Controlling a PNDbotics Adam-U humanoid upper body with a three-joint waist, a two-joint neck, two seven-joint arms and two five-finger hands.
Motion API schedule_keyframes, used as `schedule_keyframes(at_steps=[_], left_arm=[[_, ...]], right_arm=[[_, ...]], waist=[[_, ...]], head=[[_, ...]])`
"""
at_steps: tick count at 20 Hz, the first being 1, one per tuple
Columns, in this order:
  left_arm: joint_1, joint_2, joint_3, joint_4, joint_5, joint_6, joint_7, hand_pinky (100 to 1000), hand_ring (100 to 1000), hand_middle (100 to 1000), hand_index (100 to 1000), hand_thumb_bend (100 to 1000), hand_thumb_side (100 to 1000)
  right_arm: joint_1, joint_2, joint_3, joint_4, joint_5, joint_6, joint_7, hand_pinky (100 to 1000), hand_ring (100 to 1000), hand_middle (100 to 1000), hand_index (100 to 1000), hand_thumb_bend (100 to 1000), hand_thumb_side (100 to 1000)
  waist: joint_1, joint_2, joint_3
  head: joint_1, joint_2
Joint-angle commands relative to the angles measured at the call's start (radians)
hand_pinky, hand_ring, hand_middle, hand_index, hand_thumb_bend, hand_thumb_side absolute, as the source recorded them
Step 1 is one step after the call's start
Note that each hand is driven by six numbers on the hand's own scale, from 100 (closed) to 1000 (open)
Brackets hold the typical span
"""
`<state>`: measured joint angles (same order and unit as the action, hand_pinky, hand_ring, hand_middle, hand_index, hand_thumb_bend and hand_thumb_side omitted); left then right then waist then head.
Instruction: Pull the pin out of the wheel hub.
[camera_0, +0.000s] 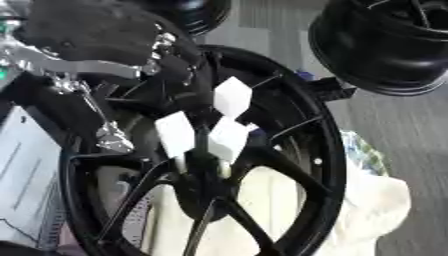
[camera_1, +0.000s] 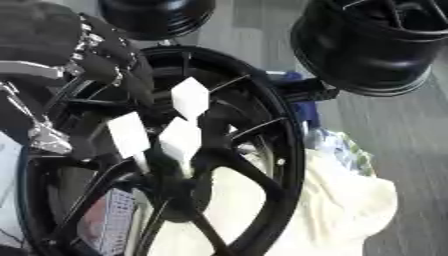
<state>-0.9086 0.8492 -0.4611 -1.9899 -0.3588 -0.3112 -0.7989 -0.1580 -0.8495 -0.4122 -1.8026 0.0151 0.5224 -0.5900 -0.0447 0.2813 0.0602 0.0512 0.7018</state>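
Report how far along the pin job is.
Done: the left hand has reached over the hub of the black wheel. In hand: its fingers sit beside the three white pins, whether gripping one is unclear. Left: all three pins stand in the hub; none is out.

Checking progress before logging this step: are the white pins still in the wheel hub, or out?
Still in. Three white pins stand up from the hub of the black wheel; the left hand reaches toward them from above.

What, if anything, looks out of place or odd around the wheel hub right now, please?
Three white blocks stand clustered at the centre of the black wheel hub, stark against its spokes. The left hand reaches toward them. Crumpled pale cloth lies underneath the wheel.
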Motion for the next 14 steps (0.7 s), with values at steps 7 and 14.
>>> schedule_keyframes(at_steps=[7,14], left_arm=[[-0.016,-0.012,-0.014,0.027,-0.063,-0.065,-0.098,829,832,744,834,503,200],[-0.006,-0.025,-0.015,0.089,-0.116,-0.075,-0.075,814,801,693,814,487,244]], right_arm=[[-0.011,-0.025,-0.013,-0.002,-0.005,0.306,-0.317,836,609,783,903,100,370],[-0.010,-0.022,-0.014,0.002,-0.010,0.303,-0.317,836,609,783,903,100,376]], waist=[[-0.001,-0.011,-0.008],[-0.004,-0.008,-0.009]], head=[[0.005,-0.012],[0.006,-0.015]])
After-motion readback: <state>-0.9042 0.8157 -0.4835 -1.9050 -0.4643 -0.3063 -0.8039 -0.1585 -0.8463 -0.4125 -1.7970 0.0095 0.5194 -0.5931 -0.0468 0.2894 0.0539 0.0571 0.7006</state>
